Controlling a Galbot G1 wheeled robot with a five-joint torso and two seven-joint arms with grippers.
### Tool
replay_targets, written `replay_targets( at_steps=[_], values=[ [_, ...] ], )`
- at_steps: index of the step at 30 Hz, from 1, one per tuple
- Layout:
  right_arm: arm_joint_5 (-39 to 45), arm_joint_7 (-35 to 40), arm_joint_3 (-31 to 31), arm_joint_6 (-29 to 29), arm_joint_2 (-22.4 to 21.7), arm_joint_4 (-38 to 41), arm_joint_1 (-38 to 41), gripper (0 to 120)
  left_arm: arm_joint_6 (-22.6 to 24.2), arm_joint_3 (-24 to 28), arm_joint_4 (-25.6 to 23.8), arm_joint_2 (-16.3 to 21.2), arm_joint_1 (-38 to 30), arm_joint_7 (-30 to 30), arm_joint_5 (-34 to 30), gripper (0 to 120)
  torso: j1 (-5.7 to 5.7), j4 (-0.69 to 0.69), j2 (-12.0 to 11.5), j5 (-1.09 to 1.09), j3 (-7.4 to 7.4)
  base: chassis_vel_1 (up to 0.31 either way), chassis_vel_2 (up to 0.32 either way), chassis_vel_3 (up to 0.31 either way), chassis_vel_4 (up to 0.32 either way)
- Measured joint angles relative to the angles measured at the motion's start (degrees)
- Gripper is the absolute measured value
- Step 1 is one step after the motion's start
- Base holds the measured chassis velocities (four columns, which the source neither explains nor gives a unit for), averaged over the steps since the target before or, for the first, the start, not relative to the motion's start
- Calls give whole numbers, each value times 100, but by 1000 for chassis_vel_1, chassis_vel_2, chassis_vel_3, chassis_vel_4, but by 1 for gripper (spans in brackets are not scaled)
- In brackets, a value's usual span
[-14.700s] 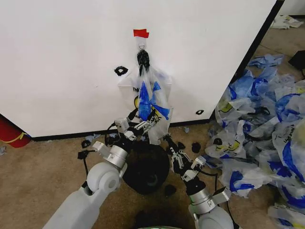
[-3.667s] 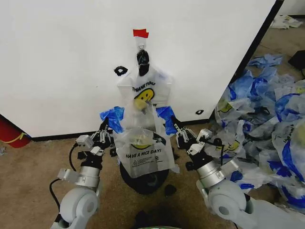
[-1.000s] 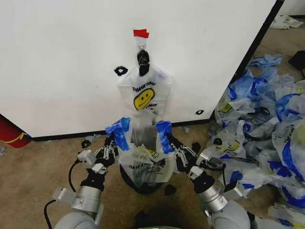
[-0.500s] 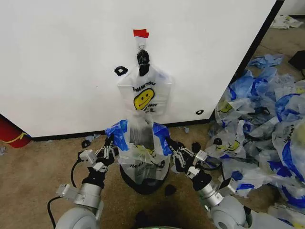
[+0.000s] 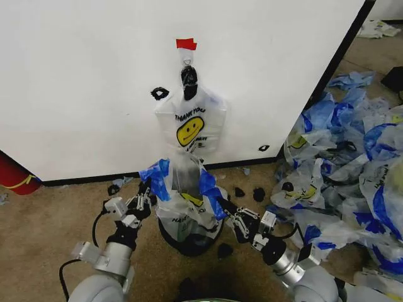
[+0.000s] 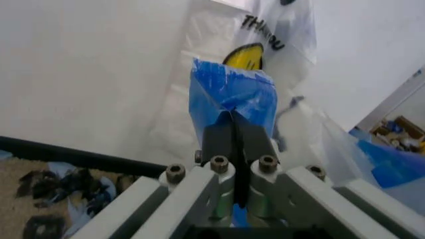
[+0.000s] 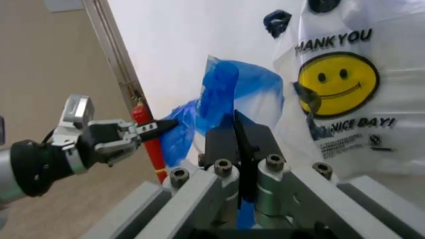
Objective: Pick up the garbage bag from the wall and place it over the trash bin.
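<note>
Wall: white panel behind the trash bin; another smiley bag hangs on its hook.
Trash bin: black, round, on the floor at the wall's foot; my landmark.
Garbage bag: right above the trash bin, sagging into its mouth; long axis upright, blue handles up, closed bottom down.
Left gripper: my claw, at the bin's left, clamped on a blue handle.
Right gripper: at the bin's right, clamped on the other handle.
Step, as I judge: spread handles wider than the rim, lower evenly.
</note>
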Motion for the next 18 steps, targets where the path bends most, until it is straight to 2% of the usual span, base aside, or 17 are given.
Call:
replay_targets(
  at_steps=[8, 18],
  values=[
    [-105, 301, 186, 205, 32, 25, -371, 0, -102, -35, -204, 81, 517, -73, 345, 0, 0, 0, 0, 0, 0, 0, 0, 0, 0],
    [-315, 659, 259, 455, 115, -175, -820, 0, -158, -5, -202, 92, 882, -174, 595, 0, 0, 0, 0, 0, 0, 0, 0, 0, 0]
  ],
)
